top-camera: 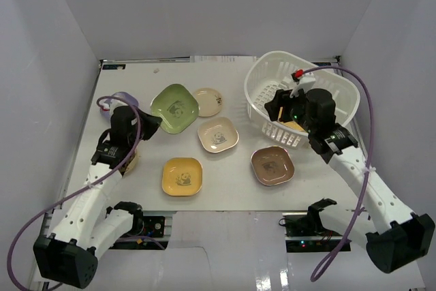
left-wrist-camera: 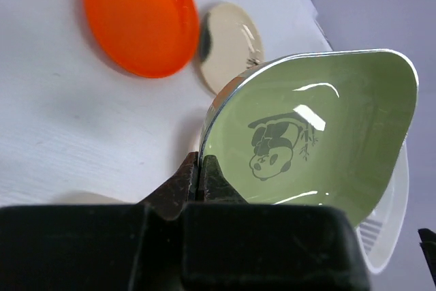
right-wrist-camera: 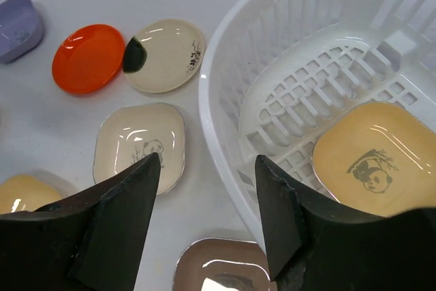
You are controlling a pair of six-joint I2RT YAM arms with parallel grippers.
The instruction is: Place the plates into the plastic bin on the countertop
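The plates (top-camera: 218,134) mostly lie spread over the countertop (top-camera: 231,190) left of the far-right plastic bin (top-camera: 257,97), which holds one yellow plate (right-wrist-camera: 373,159), while the left gripper (left-wrist-camera: 202,168) pinches the tilted green plate (left-wrist-camera: 320,134) by its rim and the right gripper (right-wrist-camera: 208,168) hangs wide open above the bin's near wall.

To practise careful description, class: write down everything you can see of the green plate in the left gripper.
The green plate is a shallow rounded-square dish, glossy like glazed ceramic, with a light rim and a dark panda-and-bamboo print at its centre. The left gripper is shut on its near edge; nothing else seems to touch it. It is lifted off the countertop and tilted, printed face toward the wrist camera. From above it shows next to the round cream plate.
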